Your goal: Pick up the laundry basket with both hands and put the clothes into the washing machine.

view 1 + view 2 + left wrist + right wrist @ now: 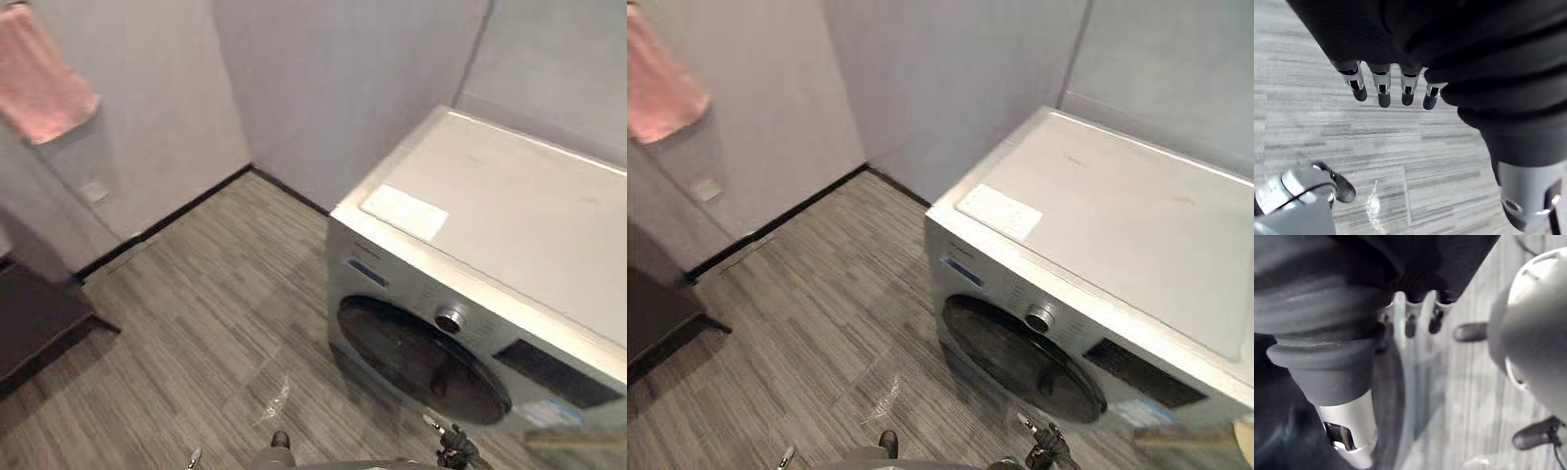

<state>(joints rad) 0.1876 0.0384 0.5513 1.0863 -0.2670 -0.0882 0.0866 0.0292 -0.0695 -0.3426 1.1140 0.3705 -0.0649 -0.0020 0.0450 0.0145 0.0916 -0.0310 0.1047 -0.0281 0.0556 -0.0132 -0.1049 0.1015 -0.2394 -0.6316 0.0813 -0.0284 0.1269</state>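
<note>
White front-loading washing machine (509,206) stands in the corner of the room, its back to the grey wall. Its round dark glass door (421,357) is shut below a silver dial (451,318), and a flat white sheet (404,211) lies on its lid. The laundry basket is in neither hand, and where it stands I cannot tell. The left hand (1382,90) hangs over the floor with fingers straight, slightly apart and empty. The right hand (1437,316) hangs with fingers likewise loose, clasping nothing.

By my judgement a basket of clothes will be bulky rather than heavy. Its walls should be fairly stiff, but the soft load will shift and spill if tipped. It wants one hand on each of two opposite handles or rim edges, kept level. The door will need opening first.

The grey wood-grain plank floor (216,294) looks hard and smooth. A scrap of clear shiny film (274,399) lies before the machine and may be slippery. Black skirting (167,223) runs along the walls. A pink towel (39,78) hangs high on the left wall, with a dark low piece of furniture (29,323) below it.
</note>
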